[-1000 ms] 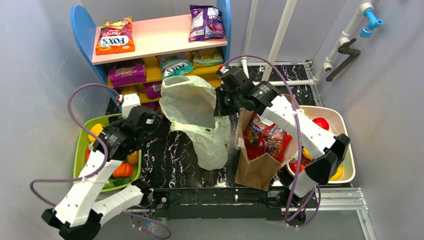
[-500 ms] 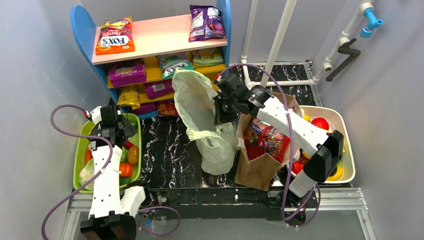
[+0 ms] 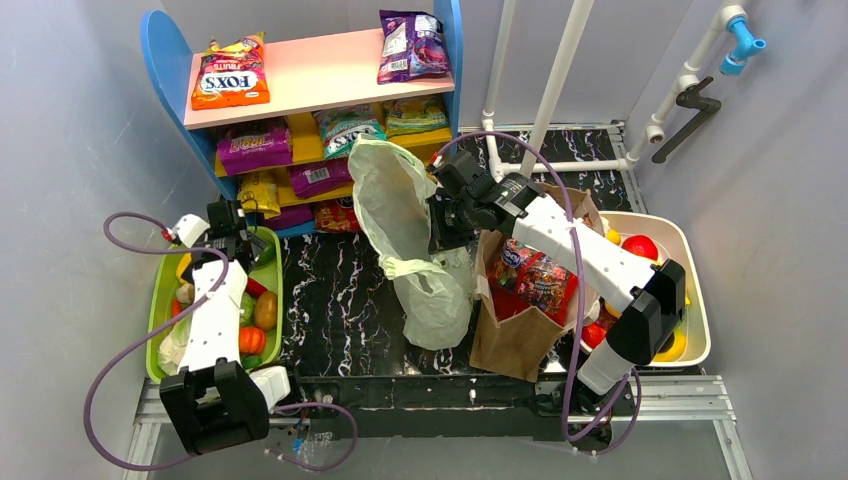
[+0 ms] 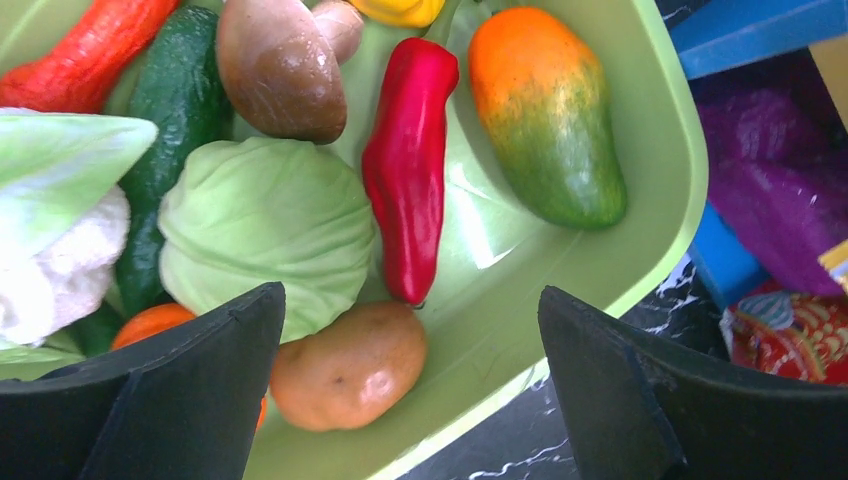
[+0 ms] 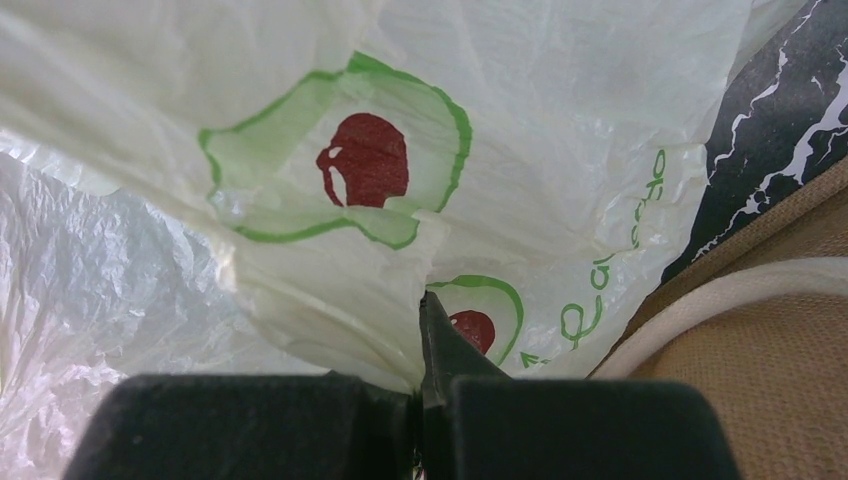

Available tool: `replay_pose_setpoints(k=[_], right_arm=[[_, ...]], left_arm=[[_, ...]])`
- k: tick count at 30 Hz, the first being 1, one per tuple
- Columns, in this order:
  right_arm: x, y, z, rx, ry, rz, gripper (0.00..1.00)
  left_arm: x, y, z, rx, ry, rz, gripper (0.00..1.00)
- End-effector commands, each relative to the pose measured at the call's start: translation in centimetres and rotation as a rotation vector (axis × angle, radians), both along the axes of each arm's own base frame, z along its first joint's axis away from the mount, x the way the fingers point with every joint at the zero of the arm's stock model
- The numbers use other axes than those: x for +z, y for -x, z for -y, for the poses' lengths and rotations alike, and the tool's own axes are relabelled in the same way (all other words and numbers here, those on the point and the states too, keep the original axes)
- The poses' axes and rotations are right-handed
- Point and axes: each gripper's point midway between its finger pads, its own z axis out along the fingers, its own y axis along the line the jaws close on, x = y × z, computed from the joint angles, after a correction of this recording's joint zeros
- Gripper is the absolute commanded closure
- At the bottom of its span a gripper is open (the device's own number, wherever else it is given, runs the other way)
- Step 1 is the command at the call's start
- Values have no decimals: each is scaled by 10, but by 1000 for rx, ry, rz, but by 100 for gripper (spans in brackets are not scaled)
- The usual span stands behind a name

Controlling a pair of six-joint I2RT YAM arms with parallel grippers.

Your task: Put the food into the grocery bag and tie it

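Observation:
The food lies in a green tray at the left. In the left wrist view it shows a red pepper, an orange-green mango, a green cabbage, a brown potato and a mushroom. My left gripper hangs open over the tray's far end, holding nothing, with the potato and the pepper's tip below the gap. The pale-green grocery bag stands mid-table. My right gripper is shut on a bunched fold of its upper edge.
A brown paper bag with snack packets stands right of the grocery bag, touching it. A white tub with fruit sits far right. A shelf of snack packets rises at the back; white pipes stand behind the right arm.
My left arm has turned and come down over the tray's far end. The bag's mouth has narrowed and stands taller. The right gripper has kept its hold.

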Motion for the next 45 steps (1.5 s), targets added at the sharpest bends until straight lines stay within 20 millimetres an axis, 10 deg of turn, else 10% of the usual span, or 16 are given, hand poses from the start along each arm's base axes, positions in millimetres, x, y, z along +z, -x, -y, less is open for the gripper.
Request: replay_pose_setpoints(k=[1,22,37,45], right_arm=[[3,3,-4,32,-15,8,99],[-10,12,2,86,20,-16,99],[-15,10,2,116,58,-29,99],[-18,13,4,122,65,-36,99]], left_arm=[[-10,-23,-5,114,28,155,2],[-65,-76,-17,369,124,584,2],[-95,-94,-18,441,174,495,2],[-97,-97,-18,400,160,480,34]])
